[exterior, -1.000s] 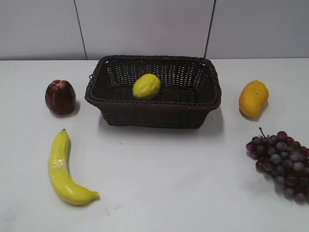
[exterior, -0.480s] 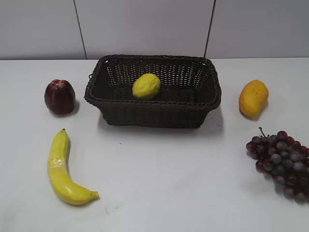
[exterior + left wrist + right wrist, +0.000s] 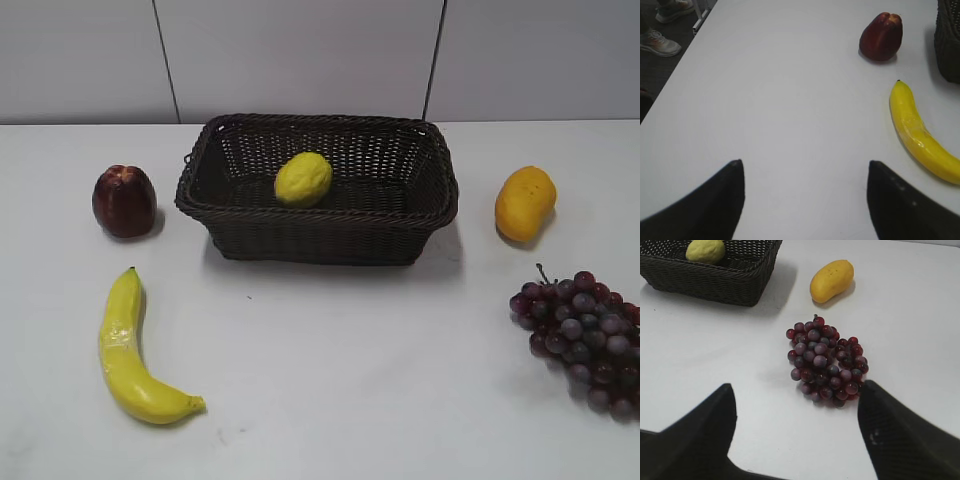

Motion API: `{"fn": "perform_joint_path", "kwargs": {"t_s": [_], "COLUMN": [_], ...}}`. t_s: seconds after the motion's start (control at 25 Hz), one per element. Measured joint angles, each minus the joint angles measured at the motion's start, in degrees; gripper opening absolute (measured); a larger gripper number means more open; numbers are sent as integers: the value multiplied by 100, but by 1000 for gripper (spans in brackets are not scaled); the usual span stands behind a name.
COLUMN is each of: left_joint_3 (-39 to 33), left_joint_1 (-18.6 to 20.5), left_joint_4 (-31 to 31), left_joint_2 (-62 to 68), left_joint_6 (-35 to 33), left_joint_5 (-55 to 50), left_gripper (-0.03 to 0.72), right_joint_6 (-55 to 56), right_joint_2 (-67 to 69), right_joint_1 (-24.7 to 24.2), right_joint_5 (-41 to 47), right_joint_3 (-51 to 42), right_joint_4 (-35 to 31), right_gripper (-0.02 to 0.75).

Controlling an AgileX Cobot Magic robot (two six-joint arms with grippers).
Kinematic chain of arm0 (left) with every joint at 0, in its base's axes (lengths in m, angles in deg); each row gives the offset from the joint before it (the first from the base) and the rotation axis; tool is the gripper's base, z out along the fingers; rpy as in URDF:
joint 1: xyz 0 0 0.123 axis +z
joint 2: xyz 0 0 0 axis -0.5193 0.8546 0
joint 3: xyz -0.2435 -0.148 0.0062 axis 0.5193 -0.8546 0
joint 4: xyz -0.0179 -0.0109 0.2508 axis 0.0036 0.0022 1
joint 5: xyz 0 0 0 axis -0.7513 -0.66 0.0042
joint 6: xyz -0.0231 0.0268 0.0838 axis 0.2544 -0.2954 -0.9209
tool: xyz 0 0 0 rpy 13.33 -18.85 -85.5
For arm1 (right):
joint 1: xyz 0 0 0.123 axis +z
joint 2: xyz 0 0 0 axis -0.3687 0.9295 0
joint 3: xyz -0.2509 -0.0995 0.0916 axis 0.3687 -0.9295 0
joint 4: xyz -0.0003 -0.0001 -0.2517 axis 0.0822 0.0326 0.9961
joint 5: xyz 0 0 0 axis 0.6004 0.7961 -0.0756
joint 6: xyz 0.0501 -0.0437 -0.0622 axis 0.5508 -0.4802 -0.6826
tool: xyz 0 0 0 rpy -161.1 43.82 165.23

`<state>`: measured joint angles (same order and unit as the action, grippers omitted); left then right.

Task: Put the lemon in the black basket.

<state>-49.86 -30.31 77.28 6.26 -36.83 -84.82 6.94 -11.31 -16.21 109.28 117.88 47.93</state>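
exterior view: lemon [image 3: 303,179] sits in the black basket [image 3: 320,238], upper middle. looks firm, probably light and dimpled; grip its middle. both grippers [image 3: 805,200] [image 3: 796,440] spread, empty.

Bright yellow dimpled lemon [image 3: 303,179] lying inside dark woven black basket [image 3: 318,232], near the middle of its floor; basket upright at table's twelve o'clock.
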Motion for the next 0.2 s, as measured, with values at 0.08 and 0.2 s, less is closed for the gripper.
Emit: {"fn": "perform_joint_path", "kwargs": {"t_s": [0.08, 0.2], "left_joint_3": [0, 0], "left_joint_1": [0, 0], "left_joint_4": [0, 0], "left_joint_2": [0, 0], "left_joint_6": [0, 0], "left_joint_5": [0, 0], "left_gripper": [561, 560], "right_joint_6": [0, 0], "right_joint_2": [0, 0], "right_joint_1": [0, 0], "right_joint_5": [0, 0], "right_joint_3": [0, 0], "right_joint_4": [0, 0], "right_gripper": [571, 571]}}
